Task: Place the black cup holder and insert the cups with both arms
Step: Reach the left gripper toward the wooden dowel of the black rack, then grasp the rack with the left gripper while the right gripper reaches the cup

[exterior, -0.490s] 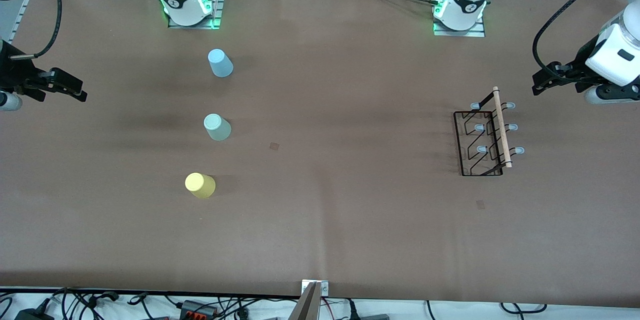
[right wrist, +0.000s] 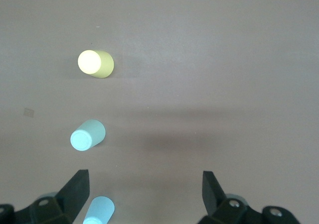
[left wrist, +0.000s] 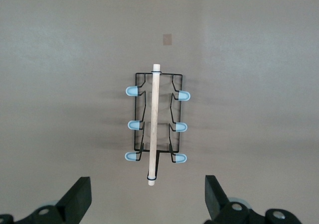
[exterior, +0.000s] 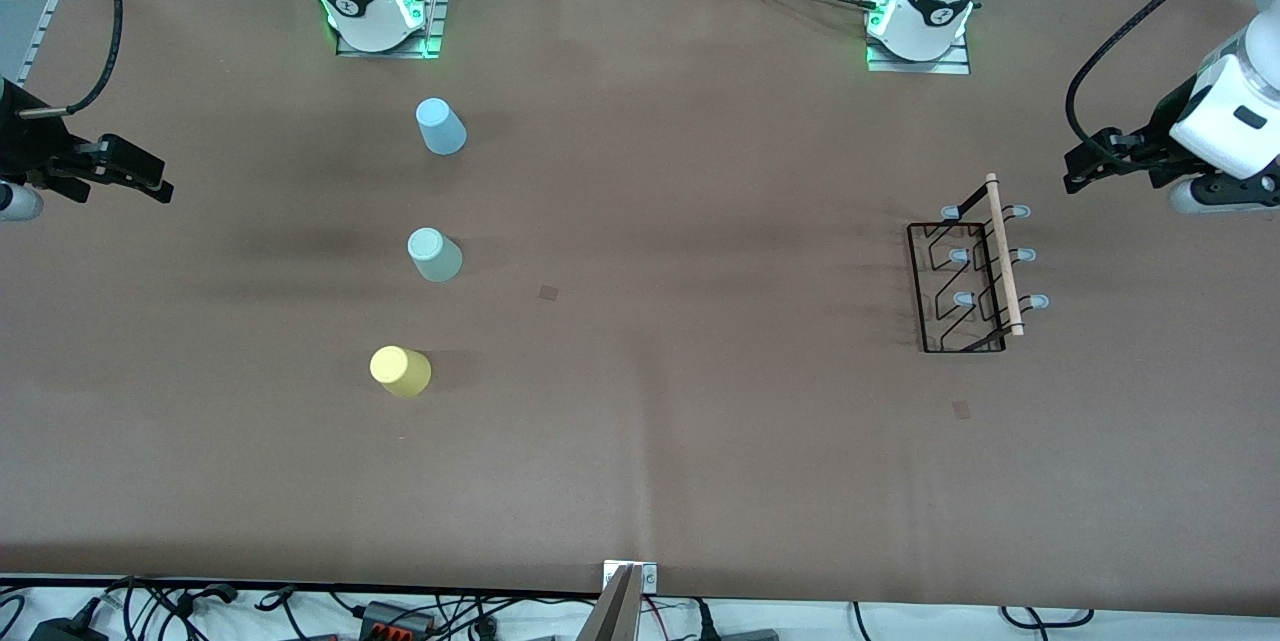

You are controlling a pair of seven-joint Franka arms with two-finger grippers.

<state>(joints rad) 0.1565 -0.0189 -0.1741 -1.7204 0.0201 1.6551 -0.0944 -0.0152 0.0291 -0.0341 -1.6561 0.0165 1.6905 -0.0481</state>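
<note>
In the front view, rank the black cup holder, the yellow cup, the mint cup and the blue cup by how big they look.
1. Cup holder: clearly the largest, far wider and longer than any cup.
2. Yellow cup, mint cup and blue cup: all look about alike. The yellow is nearest the camera, so no ranking among the three is safe.

You've got a matt brown table. Black cup holder: thin wire w/ a wood rod. Cups: smooth pastel plastic.
</note>
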